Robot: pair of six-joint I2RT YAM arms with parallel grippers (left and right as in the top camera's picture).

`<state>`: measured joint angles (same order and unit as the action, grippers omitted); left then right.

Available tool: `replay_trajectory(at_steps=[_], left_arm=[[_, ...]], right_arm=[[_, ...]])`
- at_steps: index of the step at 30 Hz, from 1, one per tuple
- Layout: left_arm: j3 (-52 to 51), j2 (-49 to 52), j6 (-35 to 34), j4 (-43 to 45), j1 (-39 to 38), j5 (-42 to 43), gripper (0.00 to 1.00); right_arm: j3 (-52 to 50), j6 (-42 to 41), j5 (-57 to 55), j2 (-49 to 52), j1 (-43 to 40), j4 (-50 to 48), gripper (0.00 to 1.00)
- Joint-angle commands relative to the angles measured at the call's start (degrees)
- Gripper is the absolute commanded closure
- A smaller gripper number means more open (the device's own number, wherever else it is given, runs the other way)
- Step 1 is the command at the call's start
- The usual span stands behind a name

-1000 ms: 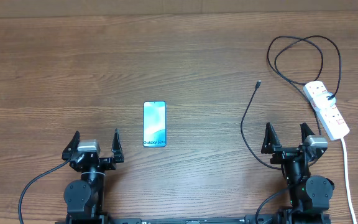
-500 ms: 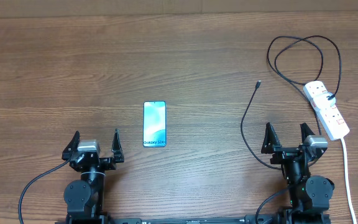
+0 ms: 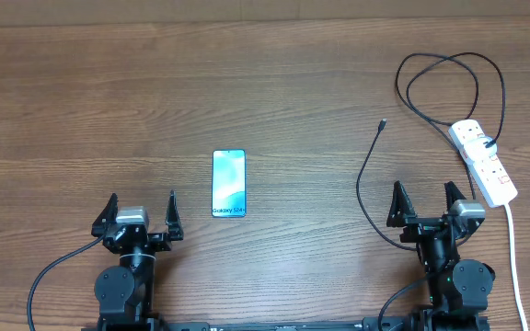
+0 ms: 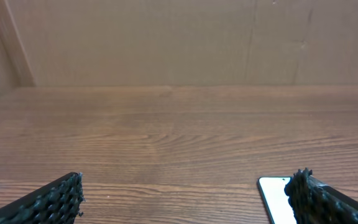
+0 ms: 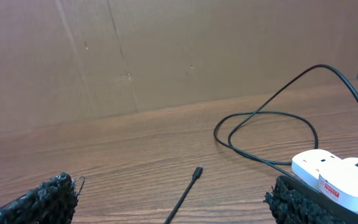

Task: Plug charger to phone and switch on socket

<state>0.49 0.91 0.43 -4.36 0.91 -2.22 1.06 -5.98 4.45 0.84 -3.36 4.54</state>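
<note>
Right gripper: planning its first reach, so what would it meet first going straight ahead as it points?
Probably the long thin black charger cable: its plug tip lies almost dead ahead of the right gripper. Height is unclear; it might pass over.

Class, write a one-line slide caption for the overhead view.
Left gripper and right gripper open; charger not yet plugged into phone.

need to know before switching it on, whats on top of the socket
Only the charger, its white plug sitting in one outlet of the socket. Whatever is under the socket is hidden.
</note>
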Motion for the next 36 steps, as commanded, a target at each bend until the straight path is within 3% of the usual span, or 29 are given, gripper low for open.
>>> replay_trajectory(at_steps=[1, 11, 22, 36], left_arm=[[-0.2, -0.6, 1.5, 0.4, 0.7, -1.2, 0.01], [3.2, -0.6, -0.9, 0.3, 0.7, 5.5, 0.0], [19.1, 2.7, -1.6, -15.6, 0.7, 6.9, 0.0], [48.9, 28.9, -4.0, -34.2, 0.5, 20.4, 0.0]], right_arm=[[-0.6, -0.2, -0.5, -0.7, -0.3, -0.1, 0.0], [-0.6, -0.2, -0.5, -0.7, -0.3, -0.1, 0.0], [-0.6, -0.2, -0.5, -0.7, -0.3, -0.1, 0.0], [-0.6, -0.2, -0.5, -0.7, -0.3, -0.1, 0.0]])
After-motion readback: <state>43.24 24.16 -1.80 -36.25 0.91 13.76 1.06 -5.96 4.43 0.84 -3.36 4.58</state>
